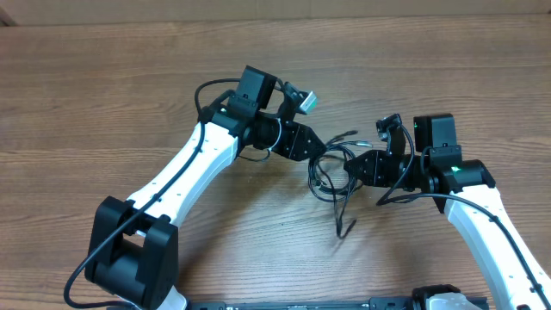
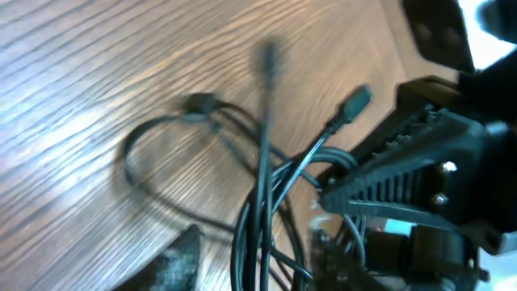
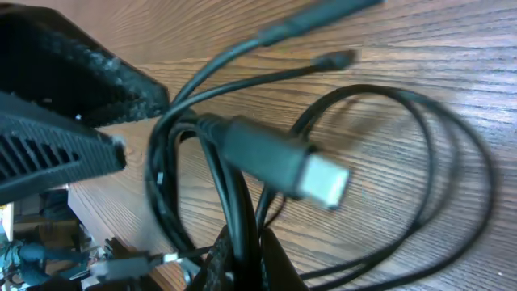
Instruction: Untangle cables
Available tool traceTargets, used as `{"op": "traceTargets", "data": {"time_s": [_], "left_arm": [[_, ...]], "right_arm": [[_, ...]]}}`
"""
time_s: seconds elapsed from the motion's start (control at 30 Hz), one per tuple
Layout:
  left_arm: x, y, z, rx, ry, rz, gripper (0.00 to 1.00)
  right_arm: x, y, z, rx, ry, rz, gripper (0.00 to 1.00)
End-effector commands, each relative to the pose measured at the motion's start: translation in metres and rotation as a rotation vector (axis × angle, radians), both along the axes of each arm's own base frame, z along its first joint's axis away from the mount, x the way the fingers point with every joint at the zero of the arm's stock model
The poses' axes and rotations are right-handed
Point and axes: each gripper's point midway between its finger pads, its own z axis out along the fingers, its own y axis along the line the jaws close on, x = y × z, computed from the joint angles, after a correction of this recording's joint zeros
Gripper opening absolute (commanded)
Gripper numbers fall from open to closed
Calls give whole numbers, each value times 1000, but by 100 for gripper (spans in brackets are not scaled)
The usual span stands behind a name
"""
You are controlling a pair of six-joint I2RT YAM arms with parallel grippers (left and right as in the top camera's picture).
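cables [image 1: 331, 172] — tangled above table [image 1: 86, 103] | right end effector [image 1: 351, 168] pinching them

From above I see both arms meeting just right of centre frame over the wooden table [image 1: 103, 95]. The left gripper [image 1: 317, 153] and the right gripper [image 1: 353, 168] face each other across the cables [image 1: 331, 182], a looped black knot. One loose strand [image 1: 343, 226] trails toward the bottom edge.

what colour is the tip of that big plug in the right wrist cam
Silver tip on a black plug; shows best in the right wrist view.
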Motion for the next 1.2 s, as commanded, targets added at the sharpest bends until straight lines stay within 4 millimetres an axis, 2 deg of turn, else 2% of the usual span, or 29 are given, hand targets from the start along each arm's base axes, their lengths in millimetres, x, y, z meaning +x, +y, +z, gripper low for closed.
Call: {"op": "traceTargets", "data": {"time_s": [0.0,0.43,0.47,0.57,0.6,0.67,0.73,0.93,1.17], "left_arm": [[5,4,5,30,-34,21,51],[-1,6,1,43,1,17,51],[-1,6,1,43,2,17,49],[-4,6,1,41,12,12,37],[-4,6,1,43,9,9,36],[-4,7,0,49,10,11,50],[-5,6,0,48,11,8,56],[-16,-4,0,47,16,-27,53],[-40,-25,-4,73,13,-98,53]], "right_arm": [[7,3,13,12,-39,7,4],[15,-3,11,-12,-30,-58,4],[15,-3,11,-12,-30,-58,4],[15,-3,11,-12,-30,-59,4],[15,-3,11,-12,-30,-59,4],[15,-3,11,-12,-31,-59,4],[16,-3,11,-12,-31,-59,4],[25,-5,14,4,-25,-125,4],[32,-8,16,-10,-57,-139,4]]}}
